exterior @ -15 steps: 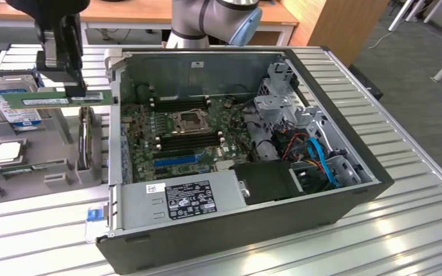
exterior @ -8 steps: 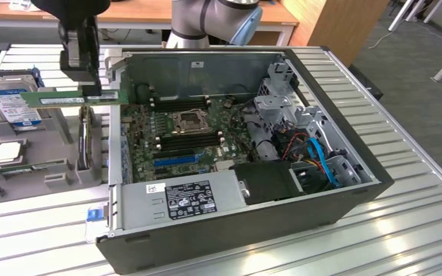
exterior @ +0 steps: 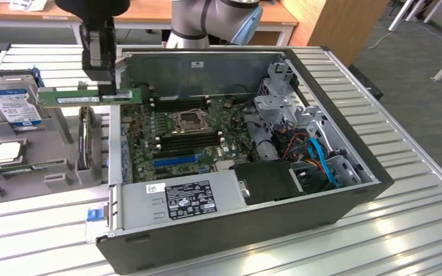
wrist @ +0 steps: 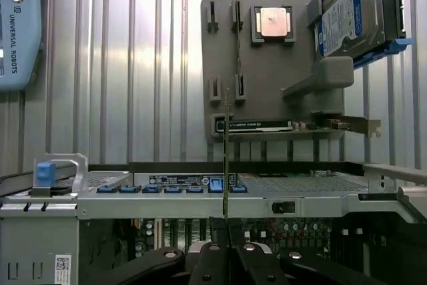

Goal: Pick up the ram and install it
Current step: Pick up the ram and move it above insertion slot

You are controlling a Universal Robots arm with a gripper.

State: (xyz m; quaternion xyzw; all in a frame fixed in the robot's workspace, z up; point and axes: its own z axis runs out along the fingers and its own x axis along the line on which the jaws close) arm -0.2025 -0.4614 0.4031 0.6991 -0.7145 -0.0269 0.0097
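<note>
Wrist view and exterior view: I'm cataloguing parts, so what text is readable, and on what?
"UNIVERSAL ROBOTS": on the blue-grey pendant.
Too small to read: the hard drive label.
Too small to read: the power supply labels.
Too small to read: the ram sticker.

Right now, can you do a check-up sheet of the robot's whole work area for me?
Surface: ribbed metal table, carrying an open computer case and a grey parts holder.
Job's things: ram held level in the air, over the case's wall on the exterior view's left; motherboard inside the case.
Clutter: hard drive and processor chip in the holder.
Gripper: gripper shut on the ram.
Cables: blue and red cables inside the case.
Surroundings: wooden desk behind the table.
</note>
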